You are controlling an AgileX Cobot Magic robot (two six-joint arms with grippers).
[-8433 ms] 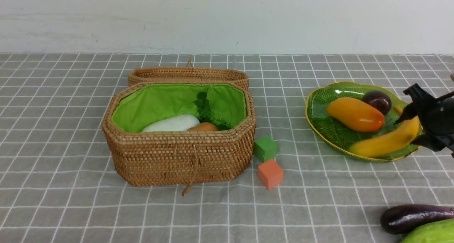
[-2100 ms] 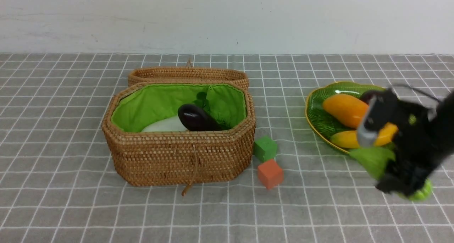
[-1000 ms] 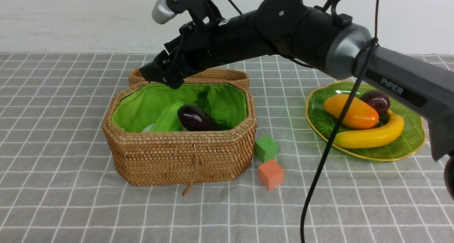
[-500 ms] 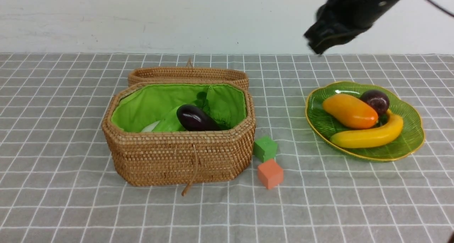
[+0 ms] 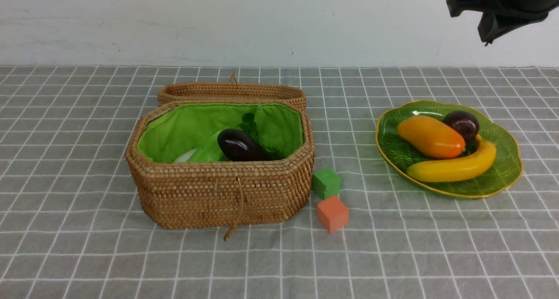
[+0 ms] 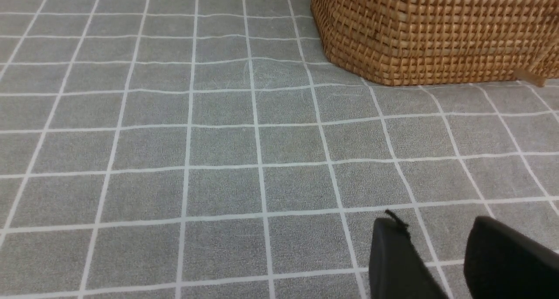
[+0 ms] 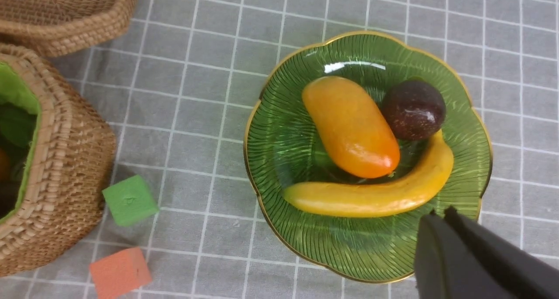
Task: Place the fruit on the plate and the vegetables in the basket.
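Right claw (image 5: 489, 26) hangs high over the far right of the worktop (image 5: 87, 255), above the plate (image 5: 395, 152), its jaws pressed together on nothing; in its wrist view the black fingers (image 7: 463, 259) meet at a point over the plate's near rim. Left claw (image 6: 436, 255) sits low over bare cloth near the basket's (image 6: 436, 32) left near corner, its two fingers parted by a narrow gap with nothing between them.

On the plate, at the right of the worktop, lie the orange-yellow mango (image 5: 430, 136), the small dark round fruit (image 5: 462, 125) just beyond it to the right, and the banana (image 5: 452, 168) curved along the near side, touching both.

Left of centre stands the open basket, its lid (image 5: 231, 94) tipped back behind it. Inside, against the green lining, the eggplant (image 5: 240, 145) rests on top, with the light green cucumber (image 5: 208, 149) and a sliver of the white radish (image 5: 185, 156) to its left. Dark green leaves (image 5: 250, 123) show behind the eggplant.

Just right of the basket's near corner sit a green cube (image 5: 326, 182) and, nearer, an orange cube (image 5: 332, 213).
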